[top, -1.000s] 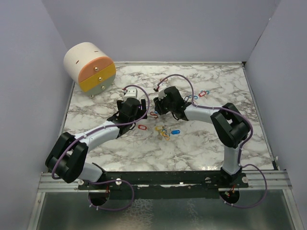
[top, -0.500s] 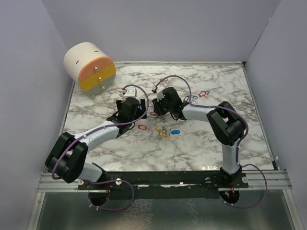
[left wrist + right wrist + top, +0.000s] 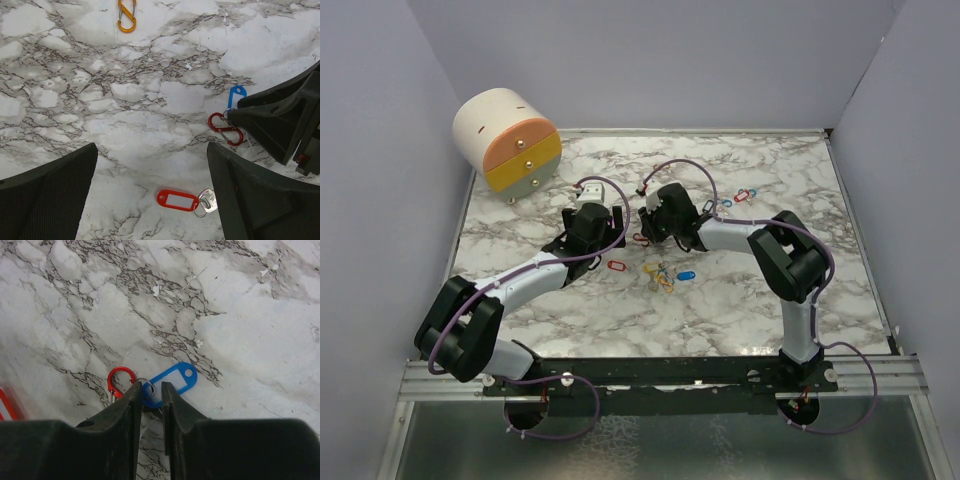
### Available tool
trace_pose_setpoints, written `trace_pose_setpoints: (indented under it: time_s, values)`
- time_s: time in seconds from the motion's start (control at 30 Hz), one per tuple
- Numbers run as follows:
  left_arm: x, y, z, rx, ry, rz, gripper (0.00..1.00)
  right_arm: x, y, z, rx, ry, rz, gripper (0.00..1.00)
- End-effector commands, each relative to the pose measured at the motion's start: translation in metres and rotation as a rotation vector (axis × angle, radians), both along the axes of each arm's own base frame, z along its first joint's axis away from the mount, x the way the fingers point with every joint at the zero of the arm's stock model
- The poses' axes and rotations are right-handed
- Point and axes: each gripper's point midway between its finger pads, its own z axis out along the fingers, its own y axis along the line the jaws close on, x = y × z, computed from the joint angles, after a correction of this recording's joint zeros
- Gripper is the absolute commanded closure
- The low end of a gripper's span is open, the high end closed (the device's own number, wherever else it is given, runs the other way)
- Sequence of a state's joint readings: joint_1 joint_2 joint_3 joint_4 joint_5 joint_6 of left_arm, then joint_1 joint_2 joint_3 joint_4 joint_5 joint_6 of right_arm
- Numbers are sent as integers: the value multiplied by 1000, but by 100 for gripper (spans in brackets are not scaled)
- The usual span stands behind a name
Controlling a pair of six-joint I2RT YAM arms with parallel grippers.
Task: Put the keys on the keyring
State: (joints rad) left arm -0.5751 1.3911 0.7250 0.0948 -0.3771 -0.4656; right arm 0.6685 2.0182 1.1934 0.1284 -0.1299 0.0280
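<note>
Nearest the bases, the right arm has swung its elbow a little to the left of where it stood a second ago, and its wrist has crept left with it. The left arm, the keys and the carabiners lie as they did. Just beyond, on the marble table, a loose cluster of keys with blue and yellow tags sits between the two arms. A red key tag with a small silver key on its ring lies apart to their left, below the left gripper, whose jaws stand wide apart and hold nothing. A little farther on, the right gripper is down at the table, its jaws drawn to a narrow slit and closing on the near end of a blue key tag. That tag's small split ring touches a red carabiner just beside it; whether the two are linked cannot be told. Beyond these an orange carabiner lies alone. Farther back on the right lie another red key tag and a blue piece too small to make out. In the far left corner stands a round cream drawer unit, its orange drawer above its yellow drawer, both pushed shut, so their contents are hidden.
</note>
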Motion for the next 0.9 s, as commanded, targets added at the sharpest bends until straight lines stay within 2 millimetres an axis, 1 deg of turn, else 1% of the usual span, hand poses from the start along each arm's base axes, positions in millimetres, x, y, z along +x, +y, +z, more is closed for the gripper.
trace_pose_setpoints:
  time_s: [0.0, 0.07, 0.13, 0.17, 0.27, 0.43, 0.53, 0.67, 0.87]
  values:
    - [-1, 0, 5, -23, -10, -7, 7, 2, 12, 3, 20, -10, 36, 80]
    - [-1, 1, 5, -24, -10, -5, 7, 2, 12, 4, 20, -13, 33, 88]
    - [0, 0, 5, -24, -10, -7, 7, 4, 12, 7, 22, -24, 27, 98]
    - [0, 0, 5, -25, -8, -8, 7, 5, 11, 11, 25, -33, 22, 99]
    - [0, -1, 5, -27, -7, -9, 7, 8, 8, 22, 36, -69, -3, 99]
    - [0, -4, 5, -33, -2, -21, 8, 11, -2, 50, 72, -155, -54, 99]
    - [0, -7, 2, -44, 7, -24, 8, 12, -12, 68, 88, -209, -98, 99]
    - [2, -17, 1, -66, 19, -62, 10, 11, -26, 88, 107, -263, -154, 99]
    - [4, -37, -7, -65, 49, -109, 11, 6, -51, 106, 105, -319, -243, 99]
